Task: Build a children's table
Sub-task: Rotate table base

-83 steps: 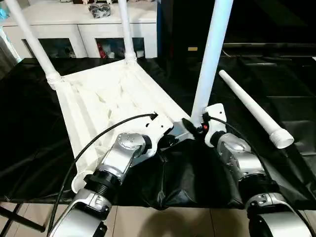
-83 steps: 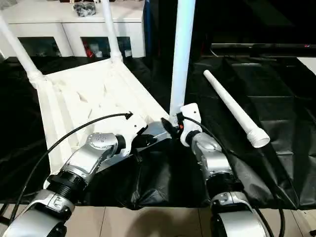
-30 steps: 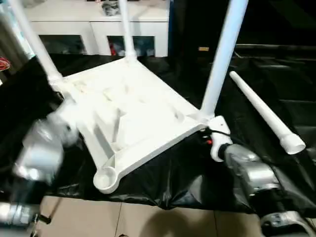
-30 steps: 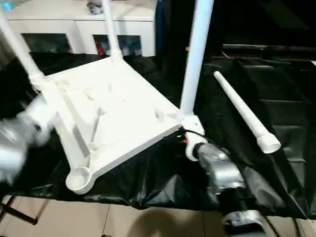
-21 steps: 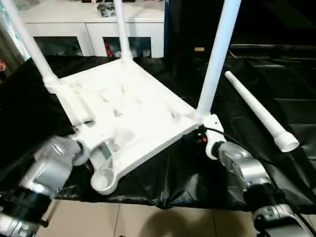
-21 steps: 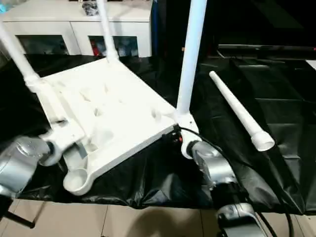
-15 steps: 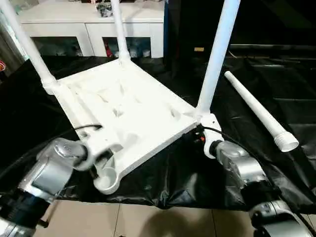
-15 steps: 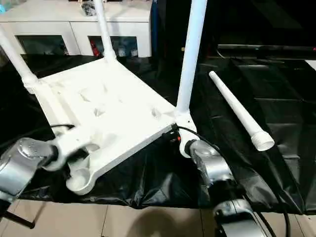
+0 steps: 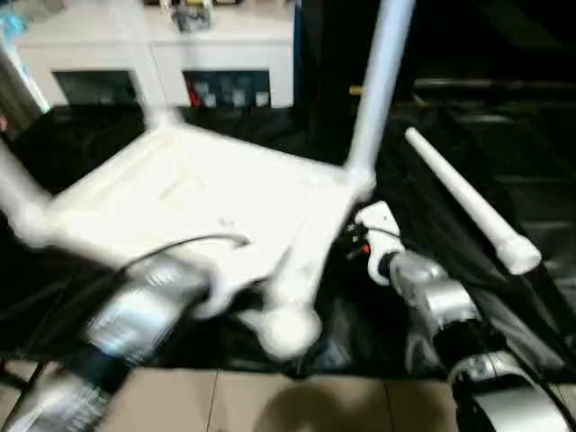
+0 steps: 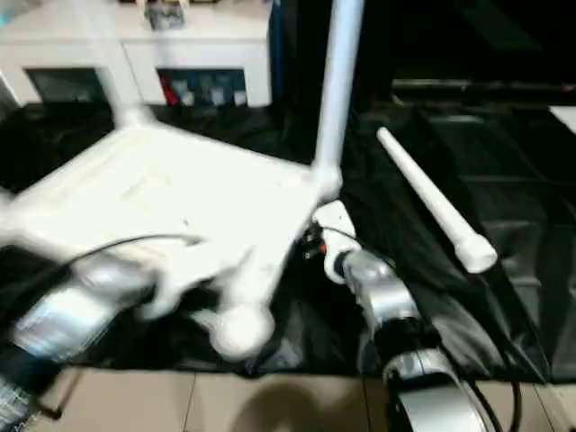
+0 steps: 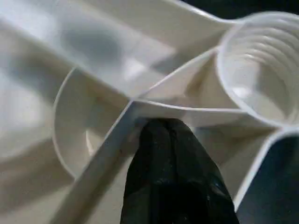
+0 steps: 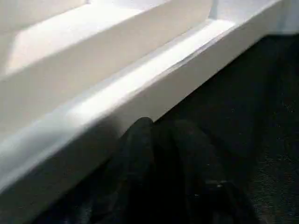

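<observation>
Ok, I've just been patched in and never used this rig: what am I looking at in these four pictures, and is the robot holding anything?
The two wide pictures come from a stereo camera on the humanoid robot's head, looking down over its silver forearms. The two close-ups come from cameras on its wrists. On the black-draped table lies an upturned white children's tabletop, blurred, with legs standing in its sockets, such as the upright leg. A loose leg lies to the right. The left hand is shut, its tips pressed against a rib beside the empty corner socket. The right hand sits beside the tabletop's edge by the upright leg; whether it grips is unclear. A white cabinet stands behind.
</observation>
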